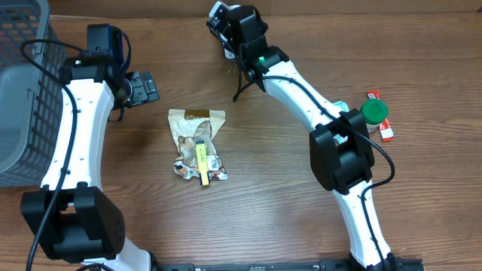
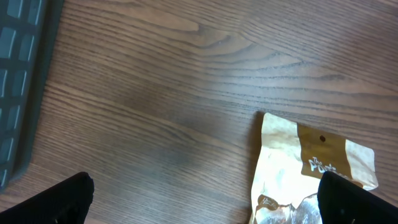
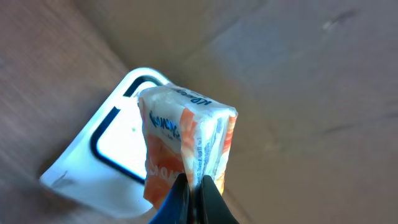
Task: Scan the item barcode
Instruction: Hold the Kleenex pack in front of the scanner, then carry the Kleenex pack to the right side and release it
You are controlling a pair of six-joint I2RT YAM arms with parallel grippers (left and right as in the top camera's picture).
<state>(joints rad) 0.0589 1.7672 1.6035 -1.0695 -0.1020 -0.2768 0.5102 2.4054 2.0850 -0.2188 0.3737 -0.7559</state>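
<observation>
My right gripper (image 3: 196, 180) is shut on the edge of a small orange and white packet (image 3: 180, 137), which stands up from the fingers. Behind the packet is a white scanner (image 3: 115, 152) with a dark-framed window. From overhead, the right gripper (image 1: 226, 26) is at the table's far edge and the packet is mostly hidden by it. My left gripper (image 2: 205, 205) is open over bare wood, its right finger (image 2: 354, 202) over a tan and brown snack bag (image 2: 292, 168). In the overhead view the left gripper (image 1: 143, 86) is up and left of that snack bag (image 1: 197, 143).
A grey mesh basket (image 1: 19, 90) stands at the far left; its wall (image 2: 18, 74) shows in the left wrist view. A green-lidded jar (image 1: 374, 111) and a red packet (image 1: 384, 129) lie at the right beside the right arm.
</observation>
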